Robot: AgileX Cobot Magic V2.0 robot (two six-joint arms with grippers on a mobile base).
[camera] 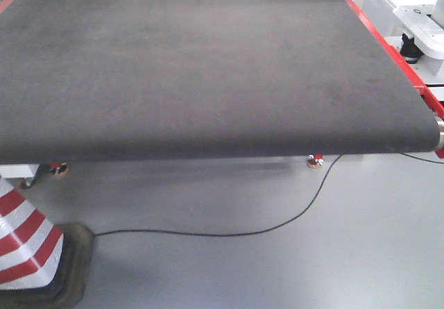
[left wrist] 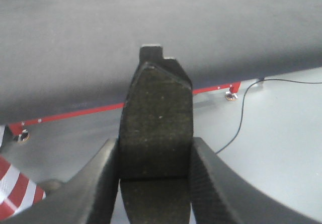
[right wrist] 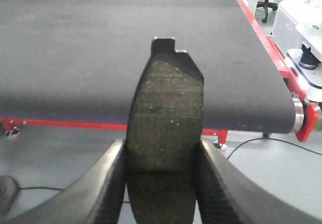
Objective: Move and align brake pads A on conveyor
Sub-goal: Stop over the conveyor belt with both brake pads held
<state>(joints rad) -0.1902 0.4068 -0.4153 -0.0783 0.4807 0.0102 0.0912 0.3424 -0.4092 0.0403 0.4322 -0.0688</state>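
Observation:
My left gripper (left wrist: pixel 156 178) is shut on a brake pad A (left wrist: pixel 157 118), a dark grey oblong pad with a groove across its middle and a tab at its far end, held lengthwise and pointing toward the conveyor (left wrist: pixel 151 32). A second brake pad A (right wrist: pixel 163 113) sits the same way in my right gripper (right wrist: pixel 162 176), which is shut on it. Both pads hang over the grey floor, short of the conveyor's near edge. In the front view the conveyor (camera: pixel 208 66) carries no pads, and neither gripper shows there.
A red-and-white traffic cone (camera: pixel 24 239) stands on the floor at the lower left. A black cable (camera: pixel 277 222) runs across the floor below the belt. Red frame edge (camera: pixel 388 52) and end roller (right wrist: pixel 299 114) bound the belt's right side, with white equipment (camera: pixel 416 24) beyond.

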